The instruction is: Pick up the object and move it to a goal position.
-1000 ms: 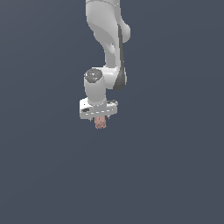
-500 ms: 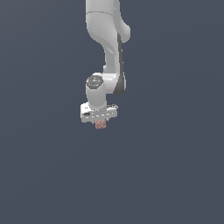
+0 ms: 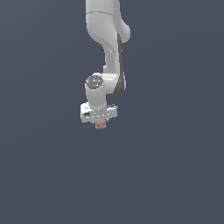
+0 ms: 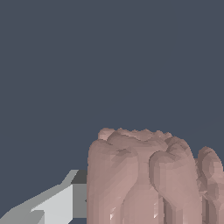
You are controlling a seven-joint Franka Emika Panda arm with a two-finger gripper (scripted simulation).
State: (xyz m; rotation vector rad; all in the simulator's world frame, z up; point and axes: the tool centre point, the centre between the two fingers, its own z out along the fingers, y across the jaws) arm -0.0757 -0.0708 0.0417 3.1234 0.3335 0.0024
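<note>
In the exterior view the white arm hangs down the middle of the picture, and its gripper is shut on the object, a small pinkish-brown mottled lump that pokes out just below the white gripper bar. In the wrist view the object fills much of the picture as a lumpy pinkish-brown block. One grey-white finger lies against its side; the other finger is hidden behind the lump.
Only a plain dark grey-blue background shows around the arm in both views. No goal marker or other object is in view.
The gripper with the object in it has drifted a little down. The grip on the lump is unchanged.
</note>
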